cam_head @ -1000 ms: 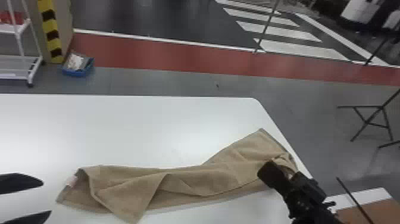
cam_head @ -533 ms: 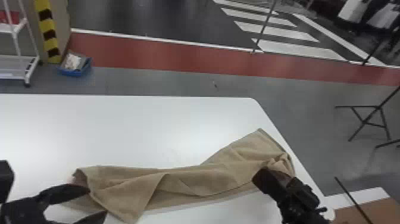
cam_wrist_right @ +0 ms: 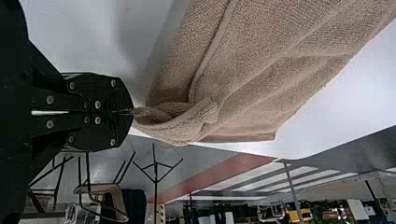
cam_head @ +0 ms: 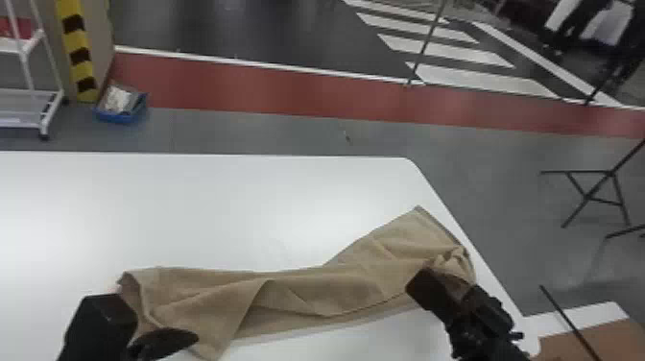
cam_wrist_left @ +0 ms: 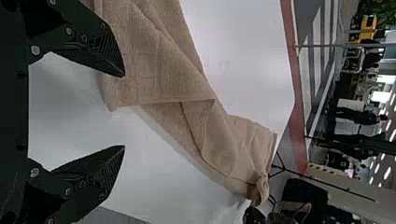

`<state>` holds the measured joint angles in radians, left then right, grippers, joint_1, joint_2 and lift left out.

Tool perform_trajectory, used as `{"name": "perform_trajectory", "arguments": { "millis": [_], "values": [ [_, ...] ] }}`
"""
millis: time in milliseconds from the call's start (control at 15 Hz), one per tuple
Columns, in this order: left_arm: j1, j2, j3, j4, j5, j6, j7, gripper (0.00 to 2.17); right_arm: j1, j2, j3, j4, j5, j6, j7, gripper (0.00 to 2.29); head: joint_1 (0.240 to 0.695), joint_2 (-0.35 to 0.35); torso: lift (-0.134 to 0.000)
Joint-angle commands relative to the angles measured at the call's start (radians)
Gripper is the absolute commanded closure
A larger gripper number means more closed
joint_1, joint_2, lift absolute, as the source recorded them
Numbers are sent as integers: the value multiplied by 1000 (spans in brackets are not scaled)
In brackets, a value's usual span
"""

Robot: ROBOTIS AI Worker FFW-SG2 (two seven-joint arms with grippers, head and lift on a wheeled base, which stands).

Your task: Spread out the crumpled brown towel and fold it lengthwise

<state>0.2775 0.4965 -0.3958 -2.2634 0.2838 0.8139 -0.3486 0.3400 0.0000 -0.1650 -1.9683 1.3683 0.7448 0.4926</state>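
Brown towel [cam_head: 345, 288] found lying rumpled across the white table [cam_head: 216, 206], its right end near the table's side edge; left gripper [cam_head: 161, 321] at the towel's left end, jaws wide apart, gripping nothing; right gripper [cam_head: 437, 282] closed, tips together on a bunched right-hand corner

My brown towel [cam_wrist_right: 299, 60] looks like rough, matt, looped cloth; the white surface [cam_head: 216, 211] under it is smooth, with a soft gloss.
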Motion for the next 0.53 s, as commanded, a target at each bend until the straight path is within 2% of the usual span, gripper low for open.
{"name": "perform_trajectory", "arguments": {
  "millis": [0, 200, 467],
  "values": [
    [-12, 0, -40, -12, 0, -11, 23, 414, -3, 1, 1, 2, 0, 0, 0, 1983, 695, -350, -128],
    [-49, 0, -95, -5, -11, -32, 63, 414, -4, 1, 2, 0, 0, 0, 0, 1983, 695, -350, -128],
    [-104, -6, -158, 73, -40, -35, 60, 414, -4, 1, 1, -4, 2, 3, 0, 1983, 695, -350, -128]
  ]
}}
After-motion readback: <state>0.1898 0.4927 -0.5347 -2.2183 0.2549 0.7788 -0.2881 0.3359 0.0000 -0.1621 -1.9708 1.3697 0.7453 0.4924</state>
